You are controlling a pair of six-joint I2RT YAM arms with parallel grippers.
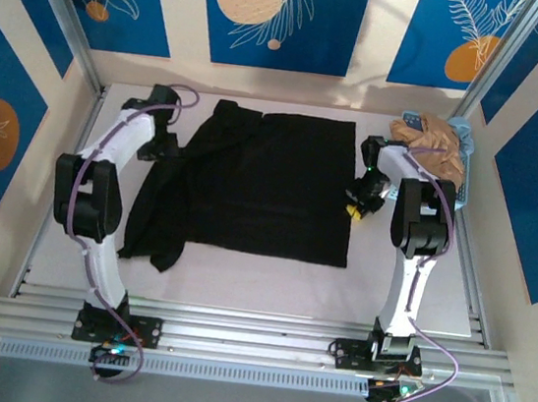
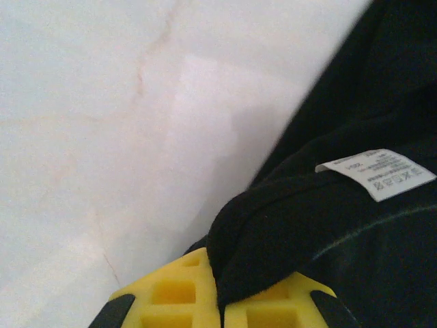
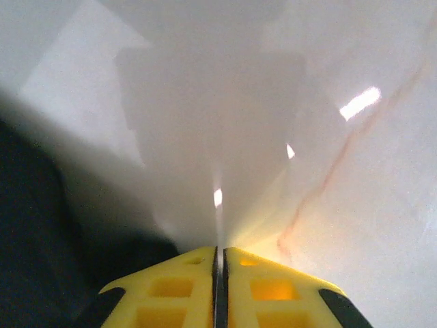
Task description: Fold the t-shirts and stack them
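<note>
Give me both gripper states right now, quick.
Left gripper: closed, pinching a fold of the black t-shirt.
Right gripper: slightly open, nothing visible between its fingers, beside the shirt's edge.

Lit evenly from above; glare spots and soft shadows are cast on the table (image 3: 382, 205); wrist views blurred

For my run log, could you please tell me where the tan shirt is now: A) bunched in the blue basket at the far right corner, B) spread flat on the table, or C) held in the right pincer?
A: the tan shirt lies bunched in the basket; the black shirt is the one spread on the table.
</note>
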